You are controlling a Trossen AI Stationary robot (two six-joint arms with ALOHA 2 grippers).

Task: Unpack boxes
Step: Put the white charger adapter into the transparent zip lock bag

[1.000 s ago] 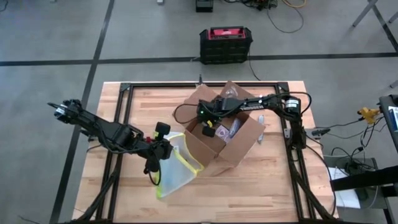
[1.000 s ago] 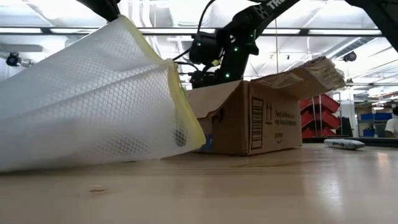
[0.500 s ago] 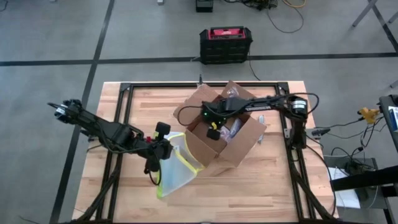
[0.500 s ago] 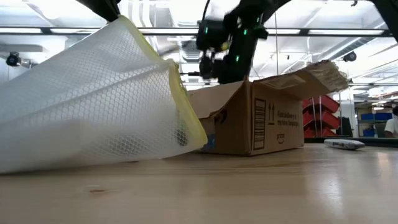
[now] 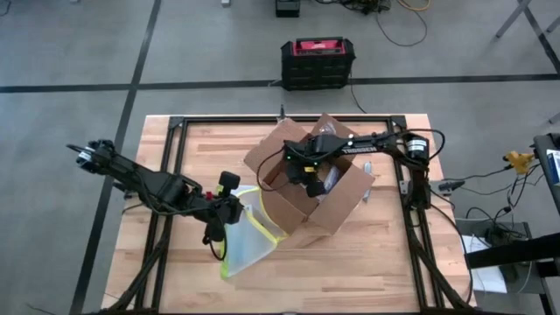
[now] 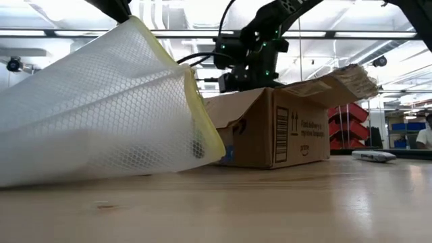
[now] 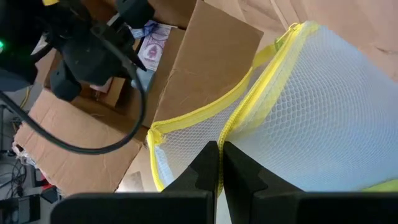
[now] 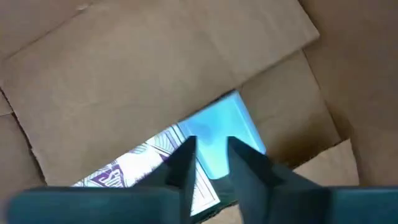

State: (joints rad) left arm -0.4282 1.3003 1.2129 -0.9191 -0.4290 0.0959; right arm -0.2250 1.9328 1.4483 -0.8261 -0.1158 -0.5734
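Note:
The brown cardboard box [image 5: 311, 194] stands open at mid-table, its flaps spread; it also shows in the low view [image 6: 273, 128]. My right gripper [image 8: 211, 158] hangs open over the box's inside, pointing down, above a blue and purple printed packet [image 8: 217, 121] lying on the box floor. From above, that gripper [image 5: 308, 173] sits over the box's far half. Left of the box lies a clear mesh pouch with yellow edges [image 5: 245, 232]. My left gripper [image 7: 219, 163] is shut on it. My left gripper pinches the pouch's yellow zipper edge [image 7: 229, 130] between its two fingers, slanting down from the table's left. That edge is held up off the table. The pouch slopes down from it, and its lower end [image 6: 40, 169] rests on the tabletop.
A small white object [image 6: 373, 156] lies on the table right of the box. A black and red case [image 5: 318, 61] stands on the floor beyond the far edge. Black frame rails [image 5: 175, 131] run along the table's sides.
My right gripper has rolled about its own axis above the open box and shifted a little toward the table's right. The box, the pouch and my left gripper have kept still.

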